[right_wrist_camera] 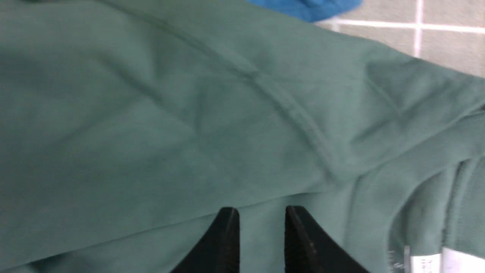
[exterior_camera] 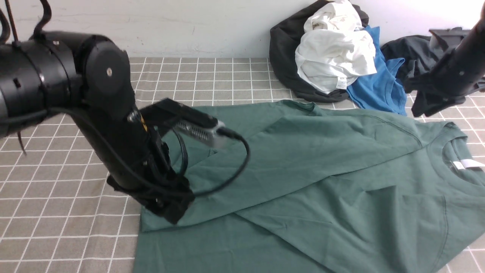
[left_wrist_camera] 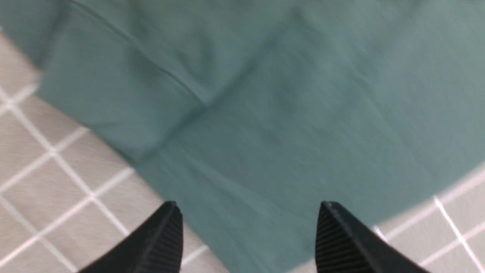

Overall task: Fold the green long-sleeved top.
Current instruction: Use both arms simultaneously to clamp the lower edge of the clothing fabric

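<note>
Front: see top [exterior_camera: 322, 170] lying flat on checked cloth [exterior_camera: 57, 182], filling centre to lower right of frame, one sleeve folded diagonally across the body. Collar [exterior_camera: 443, 149] with white label [exterior_camera: 468, 163] at right edge of frame. Left gripper [exterior_camera: 170, 208] in lower left, raised over the top's left edge where sleeve end meets hem; not touching. Right gripper [exterior_camera: 424, 108] in upper right, raised over the shoulder area, apart from fabric. Pile [exterior_camera: 333, 49] of black, white and blue clothes in upper right against the wall, just beside the top's far edge.

Left wrist: blurred. Left gripper [left_wrist_camera: 249, 206] spread wide, nothing between the fingers [left_wrist_camera: 159, 242]. Green fabric with a folded edge beneath, checked cloth showing on either side.

Right wrist: right gripper [right_wrist_camera: 261, 210] nearly closed, slim gap left, nothing held. Hovering over a shoulder seam, near collar and label, with a bit of blue shirt [right_wrist_camera: 303, 7] past the top's edge.
</note>
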Available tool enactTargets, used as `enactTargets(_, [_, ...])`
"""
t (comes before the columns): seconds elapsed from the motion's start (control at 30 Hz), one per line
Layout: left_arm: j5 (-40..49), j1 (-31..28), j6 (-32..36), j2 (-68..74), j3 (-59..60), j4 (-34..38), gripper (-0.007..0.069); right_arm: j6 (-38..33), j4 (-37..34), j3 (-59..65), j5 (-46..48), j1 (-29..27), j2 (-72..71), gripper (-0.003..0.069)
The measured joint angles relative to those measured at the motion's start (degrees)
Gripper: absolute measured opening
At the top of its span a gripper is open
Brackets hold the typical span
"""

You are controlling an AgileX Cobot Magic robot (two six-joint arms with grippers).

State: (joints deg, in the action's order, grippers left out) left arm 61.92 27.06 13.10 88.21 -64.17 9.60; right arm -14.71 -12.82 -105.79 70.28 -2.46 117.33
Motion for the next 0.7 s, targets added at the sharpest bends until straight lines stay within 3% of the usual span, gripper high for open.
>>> enactTargets(0.17, [-5.9, 6.2, 6.2, -1.9, 12.2, -4.7, 0.0437, -6.2, -8.6, 12.2, 0.0, 6.1, -12.9, 0.0111])
enactTargets(0.43, [-12.6, 8.0, 23.3, 2.2, 18.5, -9.6, 0.0437, -15.8, -10.3, 25.0, -7.4, 18.0, -26.8, 0.0034])
enactTargets(0.5, [-12.6, 9.4, 28.4, 3.0, 18.5, -8.3, 0.0437, -16.4, -10.4, 25.2, -8.9, 18.9, -28.3, 0.0026])
enactTargets(0.7, [-13.0, 12.6, 31.1, 3.5, 19.8, -9.6, 0.0409, -16.5, -9.8, 25.4, -9.1, 18.9, -28.3, 0.0024])
